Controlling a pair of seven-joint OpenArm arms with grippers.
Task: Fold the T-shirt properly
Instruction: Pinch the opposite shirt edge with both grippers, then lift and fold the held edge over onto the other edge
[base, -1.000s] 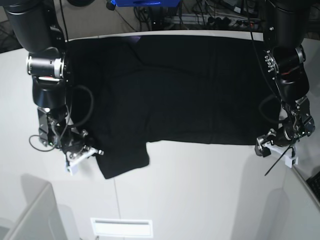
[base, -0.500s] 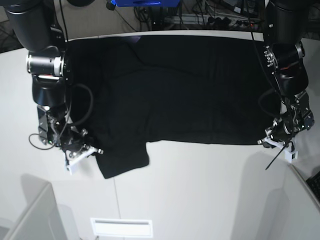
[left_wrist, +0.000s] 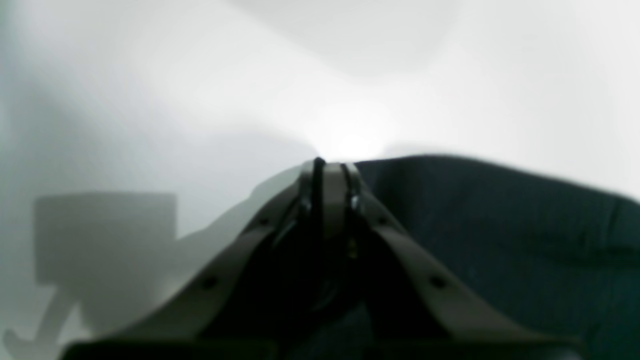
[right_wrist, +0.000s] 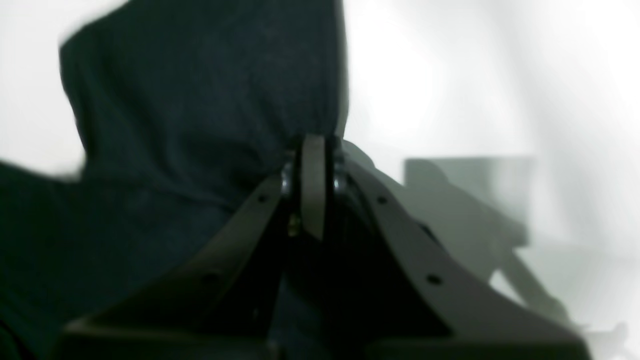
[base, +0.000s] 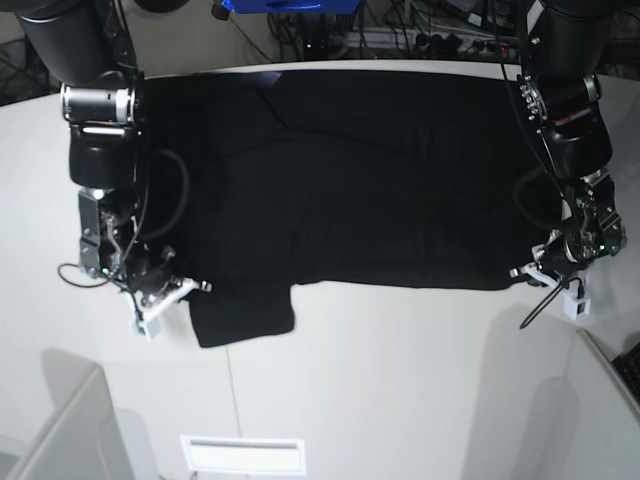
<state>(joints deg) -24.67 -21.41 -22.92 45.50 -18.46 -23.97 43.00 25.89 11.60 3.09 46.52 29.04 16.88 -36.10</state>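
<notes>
- On the base view's left side I see my right claw (base: 170, 297) low at the counter (base: 400, 380), at the near left corner of the T-shirt (base: 340, 180), beside the sleeve that juts toward the near edge.
- In the right wrist view that claw (right_wrist: 314, 150) is pinched closed with black cloth (right_wrist: 200, 100) bunched at its tips, so I read it as gripping the T-shirt.
- The T-shirt lies spread across the far half of the white counter, plain black side up, reaching the far edge.
- At the near right corner of the cloth sits my left claw (base: 545, 270), also down at the counter.
- In the left wrist view its tips (left_wrist: 327, 172) are pressed together right at the edge of the dark fabric (left_wrist: 500, 240); it is closed, and I cannot tell whether cloth is caught between them.
</notes>
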